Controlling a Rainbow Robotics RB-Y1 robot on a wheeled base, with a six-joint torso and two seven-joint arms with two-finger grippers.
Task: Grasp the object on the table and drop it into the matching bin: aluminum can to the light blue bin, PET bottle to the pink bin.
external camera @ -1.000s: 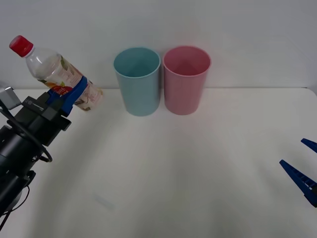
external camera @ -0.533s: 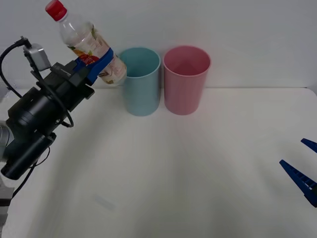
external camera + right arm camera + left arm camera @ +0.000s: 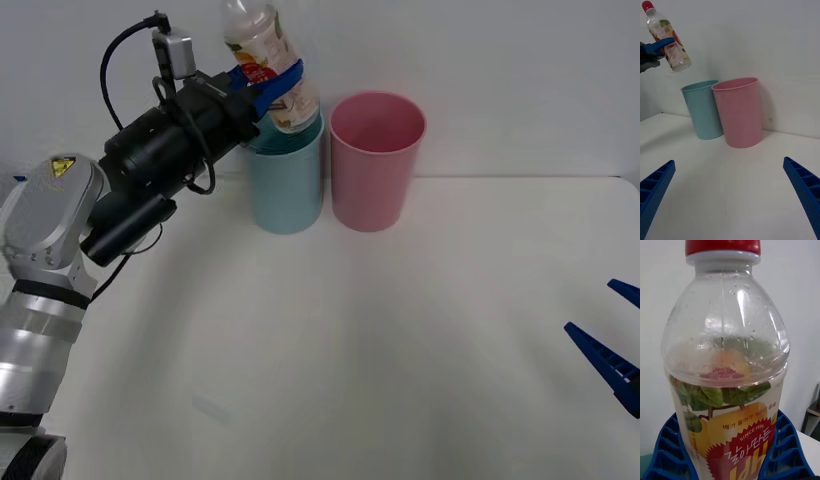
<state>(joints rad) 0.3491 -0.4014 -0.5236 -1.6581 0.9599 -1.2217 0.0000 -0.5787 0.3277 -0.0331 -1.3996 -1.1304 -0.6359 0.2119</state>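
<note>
Clamped between the blue ribbed fingers of the left gripper (image 3: 268, 84) and held in the air over the light blue bin (image 3: 285, 182): the PET bottle (image 3: 268, 62), clear, beaded with droplets inside, red cap up, cream label with fruit, green leaves and a red band. Just beside, touching or nearly so, the pink bin (image 3: 376, 165) on the white table (image 3: 400, 350). Held above the table's right edge, well apart, the right gripper (image 3: 730, 195) with fingers spread wide.

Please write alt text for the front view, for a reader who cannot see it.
The left gripper holds a plastic bottle above the light blue bin, beside the pink bin on a white table. The open right gripper waits at the right edge.
</note>
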